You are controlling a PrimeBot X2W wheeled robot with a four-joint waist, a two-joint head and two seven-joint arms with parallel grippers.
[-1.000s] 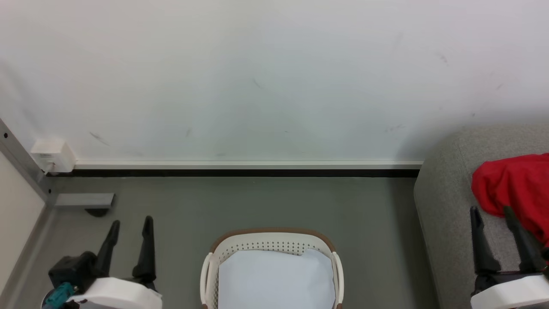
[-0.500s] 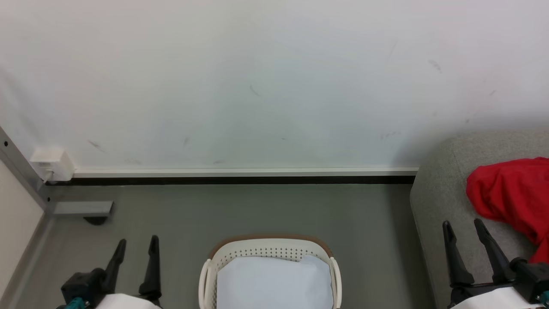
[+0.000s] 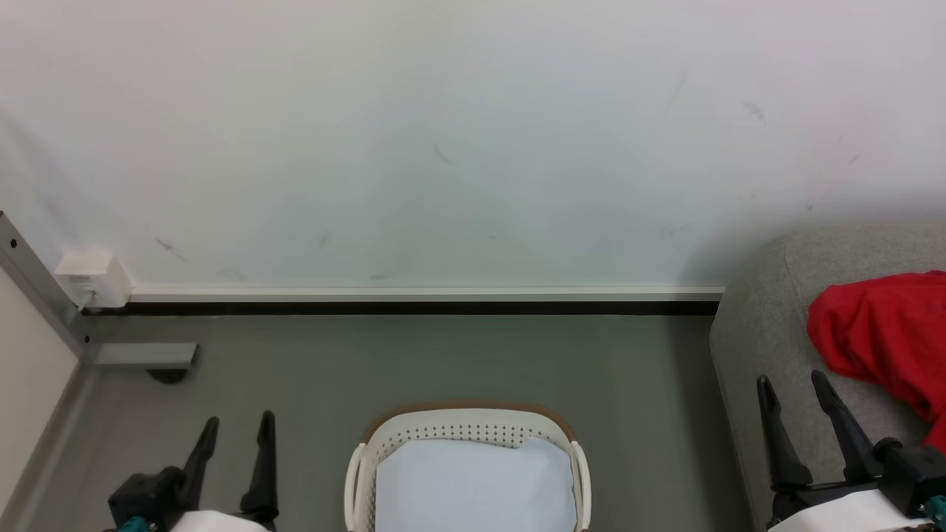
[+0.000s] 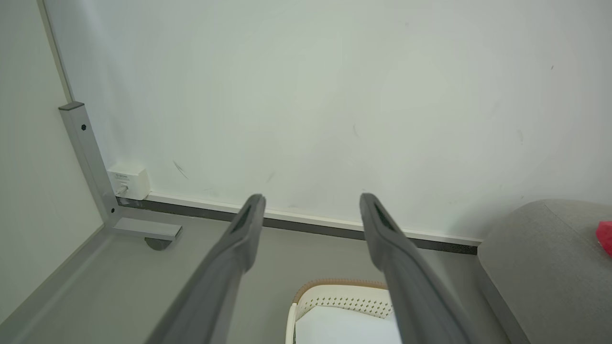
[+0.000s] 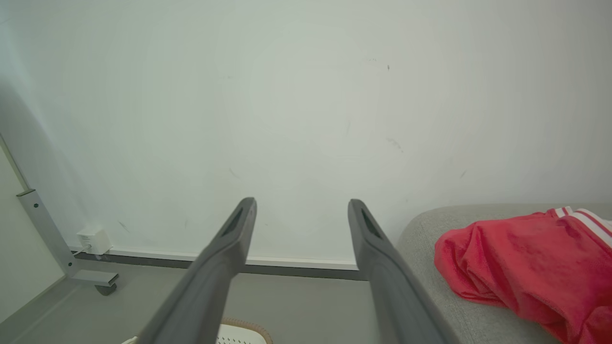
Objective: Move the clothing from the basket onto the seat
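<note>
Red clothing (image 3: 883,332) lies on seat (image 3: 768,325), far right — basket (image 3: 465,415), near centre, holds just a white sheet (image 3: 473,480). Spread and empty: left gripper (image 3: 239,420), right gripper (image 3: 791,378). Task looks complete.

Both claws open and empty, fingers pointing up and away.

The left claw (image 3: 239,419) sits low at the lower left of the head view. Its two dark fingers (image 3: 262,465) are spread apart and lean slightly right with nothing between them, and its pale wrist shell (image 3: 214,522) barely clears the bottom edge. The right claw (image 3: 791,378) stands higher at the lower right, its fingers parted and leaning left, gripping nothing. Each wrist view shows its own two fingers splayed wide with open air between.
</note>
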